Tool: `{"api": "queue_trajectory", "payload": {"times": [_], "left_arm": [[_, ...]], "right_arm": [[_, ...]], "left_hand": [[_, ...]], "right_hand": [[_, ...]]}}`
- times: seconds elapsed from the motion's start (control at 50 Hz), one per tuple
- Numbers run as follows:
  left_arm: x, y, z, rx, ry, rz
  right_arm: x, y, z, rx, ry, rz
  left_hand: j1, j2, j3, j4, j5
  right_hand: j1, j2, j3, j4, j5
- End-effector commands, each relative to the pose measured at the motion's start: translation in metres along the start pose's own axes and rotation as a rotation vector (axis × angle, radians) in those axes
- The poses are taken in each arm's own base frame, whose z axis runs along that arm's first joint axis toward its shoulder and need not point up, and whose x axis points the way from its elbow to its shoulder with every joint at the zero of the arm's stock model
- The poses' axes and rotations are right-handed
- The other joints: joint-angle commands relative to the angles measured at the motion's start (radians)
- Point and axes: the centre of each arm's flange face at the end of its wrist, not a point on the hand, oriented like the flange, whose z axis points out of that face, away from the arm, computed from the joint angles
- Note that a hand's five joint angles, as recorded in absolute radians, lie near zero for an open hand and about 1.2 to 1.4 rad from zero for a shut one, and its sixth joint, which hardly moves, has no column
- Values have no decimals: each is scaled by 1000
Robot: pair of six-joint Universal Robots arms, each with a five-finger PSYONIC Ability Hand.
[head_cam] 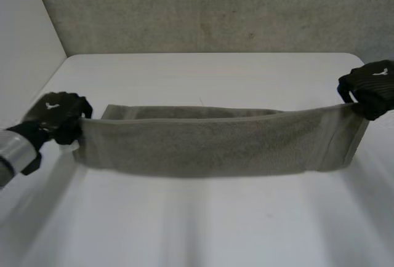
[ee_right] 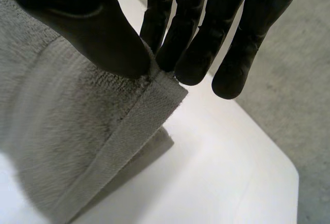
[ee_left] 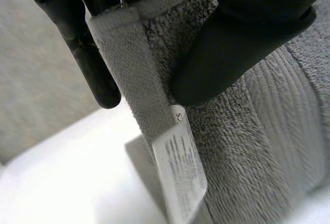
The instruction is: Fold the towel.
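A grey-green towel (head_cam: 215, 144) hangs stretched between my two hands above the white table (head_cam: 203, 218), its far part still lying on the table. My left hand (head_cam: 58, 116) pinches the towel's left end. In the left wrist view the thumb (ee_left: 232, 48) presses the towel (ee_left: 258, 146) against the fingers (ee_left: 93, 64), beside a white care label (ee_left: 180, 167). My right hand (head_cam: 369, 88) holds the right end. In the right wrist view its thumb (ee_right: 98, 33) and fingers (ee_right: 191, 43) pinch the hemmed corner of the towel (ee_right: 62, 131).
A grey wall (head_cam: 215, 8) rises behind the table's far edge. A pale wall (head_cam: 24, 33) stands at the left. Bare tabletop lies in front of the towel and beyond it.
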Motion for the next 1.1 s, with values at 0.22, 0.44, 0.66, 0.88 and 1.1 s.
{"api": "queue_trajectory", "payload": {"times": [0.22,0.44,0.66,0.88,1.1], "left_arm": [[-10,39,105,-34,-96,38],[-9,36,133,18,-130,68],[-3,39,143,42,-172,80],[6,36,128,14,-163,68],[17,-18,63,71,-173,75]], "right_arm": [[-1,29,106,114,207,-12],[-20,27,132,192,229,-50],[-22,42,146,148,265,-40],[-22,21,111,142,284,-25],[-27,-15,36,180,299,13]], "left_hand": [[208,179,180,178,203],[208,179,180,178,203],[-605,-634,-633,-635,-609],[-1004,-1033,-1032,-1034,-1009],[-1001,-1030,-1029,-1031,-1006]], "right_hand": [[70,61,57,63,54],[70,61,57,63,54],[-257,-267,-270,-265,-273],[-1152,-1161,-1165,-1159,-1168],[-1152,-1161,-1165,-1159,-1168]]}}
